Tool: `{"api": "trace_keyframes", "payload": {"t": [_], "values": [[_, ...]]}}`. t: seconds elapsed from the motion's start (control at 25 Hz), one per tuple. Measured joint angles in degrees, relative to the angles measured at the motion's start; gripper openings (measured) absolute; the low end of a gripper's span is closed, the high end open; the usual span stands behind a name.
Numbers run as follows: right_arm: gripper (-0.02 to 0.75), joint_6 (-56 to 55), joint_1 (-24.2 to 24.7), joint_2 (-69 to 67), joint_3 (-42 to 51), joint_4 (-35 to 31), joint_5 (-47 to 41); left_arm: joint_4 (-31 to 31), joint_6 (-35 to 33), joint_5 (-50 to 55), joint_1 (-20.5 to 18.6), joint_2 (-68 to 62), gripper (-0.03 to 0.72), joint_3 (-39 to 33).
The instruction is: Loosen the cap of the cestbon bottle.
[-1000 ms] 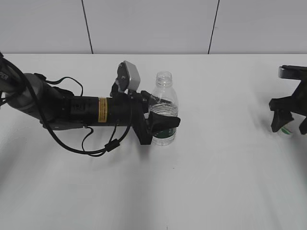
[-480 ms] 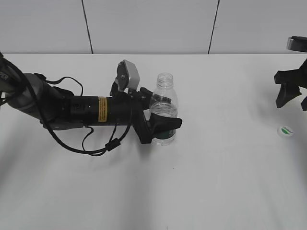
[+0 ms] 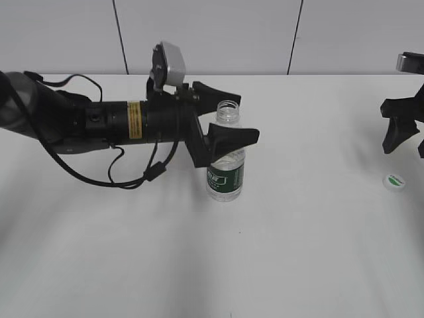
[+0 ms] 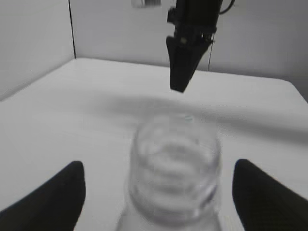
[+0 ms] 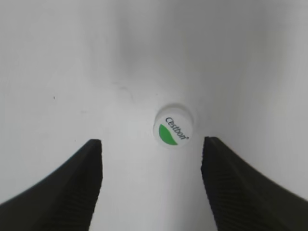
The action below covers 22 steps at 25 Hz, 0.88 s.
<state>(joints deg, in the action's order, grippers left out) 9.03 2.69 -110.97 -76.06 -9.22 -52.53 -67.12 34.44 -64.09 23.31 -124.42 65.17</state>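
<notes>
The cestbon bottle (image 3: 226, 169) stands upright on the white table, clear with a dark green label band, its neck open with no cap on it. Its blurred neck fills the left wrist view (image 4: 174, 168). My left gripper (image 3: 228, 112) is open, its fingers (image 4: 156, 192) on either side of the bottle's neck and clear of it. The cap (image 3: 395, 180), white with a green mark, lies flat on the table at the far right. My right gripper (image 3: 405, 138) is open and empty above the cap (image 5: 173, 131), which shows between its fingers (image 5: 151, 178).
The white table (image 3: 298, 252) meets a grey panelled wall (image 3: 212, 33) at the back. Black cables (image 3: 132, 179) hang from the left arm clear of the table. The right gripper also shows in the left wrist view (image 4: 185, 57), beyond the bottle.
My left gripper let go of the bottle's body and rose to neck height, fingers open. My right gripper left the cap on the table and lifted away.
</notes>
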Motion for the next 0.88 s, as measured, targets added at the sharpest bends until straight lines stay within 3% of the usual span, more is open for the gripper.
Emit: {"api": "trace_keyframes", "payload": {"t": [0.24,0.44,0.64,0.88], "values": [[0.498,-0.1,0.0,0.0,-1.2,-0.1,-5.4,0.0,4.7,3.6,0.0,9.0,0.559,0.0],[0.498,-0.1,0.0,0.0,-7.8,-0.1,-11.7,1.5,8.4,15.1,0.0,17.5,0.559,0.0],[0.498,-0.2,0.0,0.0,-16.3,-0.8,-16.5,9.3,13.4,36.9,0.0,27.8,0.558,0.0],[0.498,-2.8,0.0,0.2,-20.4,-1.2,-16.6,16.5,14.1,76.3,0.0,37.3,0.526,0.0]]}}
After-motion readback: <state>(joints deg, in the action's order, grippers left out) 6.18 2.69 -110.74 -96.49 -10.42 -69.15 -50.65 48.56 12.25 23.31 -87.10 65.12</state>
